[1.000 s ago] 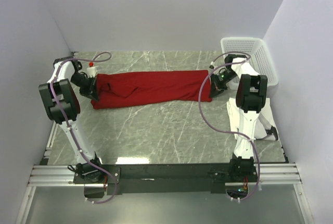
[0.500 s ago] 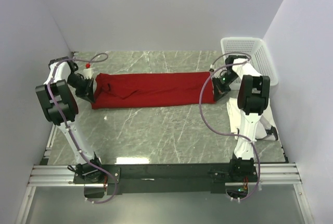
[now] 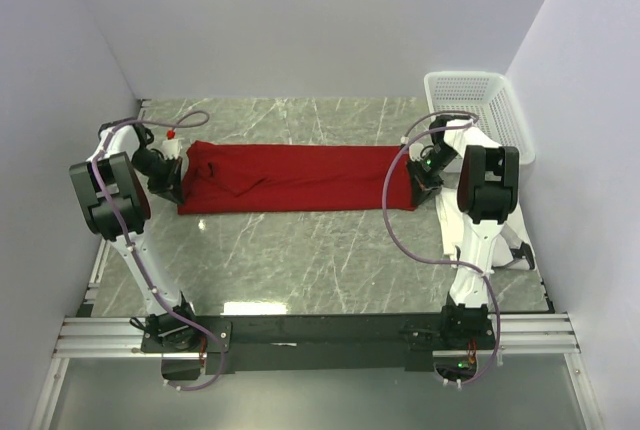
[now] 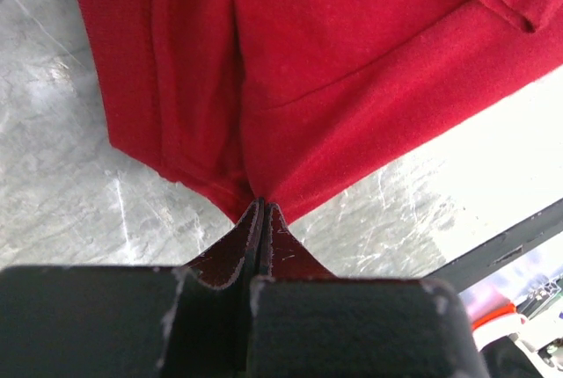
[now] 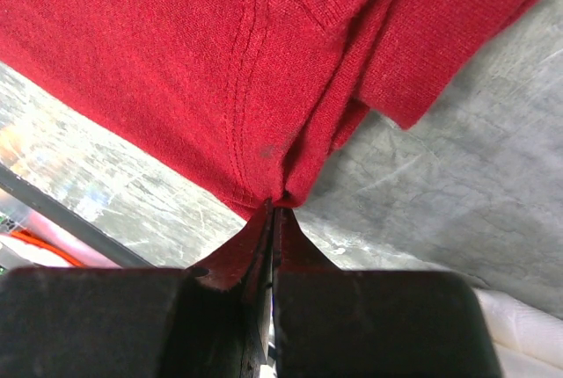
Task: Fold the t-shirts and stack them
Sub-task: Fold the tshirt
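Observation:
The red t-shirt (image 3: 295,178) lies stretched in a long band across the far half of the table. My left gripper (image 3: 180,186) is shut on its left end, and in the left wrist view (image 4: 260,205) the jaws pinch the red hem (image 4: 264,88). My right gripper (image 3: 413,182) is shut on the right end, and in the right wrist view (image 5: 275,207) the jaws pinch the stitched red edge (image 5: 246,88). The white t-shirt shows as a white edge (image 5: 528,334) at the bottom right of the right wrist view, partly hidden by the right arm from above.
A white mesh basket (image 3: 478,115) stands at the far right corner. Grey walls close in the left, far and right sides. The marble table (image 3: 300,260) extends toward the arm bases.
Both grippers have moved apart and toward me, pulling the red t-shirt taut. It has gone from a slightly slanted band to a straighter one.

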`<action>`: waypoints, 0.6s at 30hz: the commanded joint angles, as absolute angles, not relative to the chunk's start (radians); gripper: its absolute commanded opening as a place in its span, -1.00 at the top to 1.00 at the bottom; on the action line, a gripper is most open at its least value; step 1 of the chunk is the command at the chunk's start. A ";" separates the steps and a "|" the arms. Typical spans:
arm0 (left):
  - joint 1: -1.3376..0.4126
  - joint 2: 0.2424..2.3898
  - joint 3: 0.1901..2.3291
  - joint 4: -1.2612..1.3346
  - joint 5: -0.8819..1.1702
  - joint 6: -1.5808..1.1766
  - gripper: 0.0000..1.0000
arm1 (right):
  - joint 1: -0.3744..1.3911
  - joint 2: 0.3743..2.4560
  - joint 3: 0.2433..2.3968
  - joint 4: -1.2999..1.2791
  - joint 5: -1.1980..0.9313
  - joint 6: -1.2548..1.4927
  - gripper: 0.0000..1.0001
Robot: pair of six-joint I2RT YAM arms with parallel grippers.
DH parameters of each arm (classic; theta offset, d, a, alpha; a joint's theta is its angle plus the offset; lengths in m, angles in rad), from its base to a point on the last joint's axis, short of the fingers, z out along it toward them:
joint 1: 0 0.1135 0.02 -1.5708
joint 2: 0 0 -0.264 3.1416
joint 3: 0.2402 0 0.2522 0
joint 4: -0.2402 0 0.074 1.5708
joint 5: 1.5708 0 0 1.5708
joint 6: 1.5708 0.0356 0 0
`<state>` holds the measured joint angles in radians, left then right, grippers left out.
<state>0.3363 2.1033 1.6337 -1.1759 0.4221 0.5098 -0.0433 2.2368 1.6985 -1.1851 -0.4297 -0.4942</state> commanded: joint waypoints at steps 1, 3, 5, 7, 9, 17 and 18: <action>0.334 2.080 1.626 -1.132 0.428 0.482 0.99 | -0.046 2.184 1.698 -1.144 -0.367 -0.531 1.00; 0.328 2.086 1.632 -1.121 0.426 0.477 0.99 | -0.046 2.175 1.681 -1.144 -0.364 -0.534 1.00; 0.325 2.094 1.643 -1.137 0.422 0.477 0.87 | -0.046 2.175 1.687 -1.163 -0.362 -0.541 0.87; 0.327 2.076 1.652 -1.146 0.420 0.494 0.65 | -0.048 2.169 1.706 -1.187 -0.365 -0.564 0.38; 0.333 2.040 1.672 -1.150 0.443 0.508 0.36 | -0.049 2.151 1.716 -1.213 -0.367 -0.574 0.05; 0.243 1.951 1.723 -1.123 0.560 0.514 0.05 | -0.045 2.074 1.776 -1.220 -0.433 -0.597 -0.13; 0.229 1.950 1.711 -1.114 0.557 0.508 0.05 | -0.041 2.083 1.785 -1.223 -0.434 -0.586 -0.13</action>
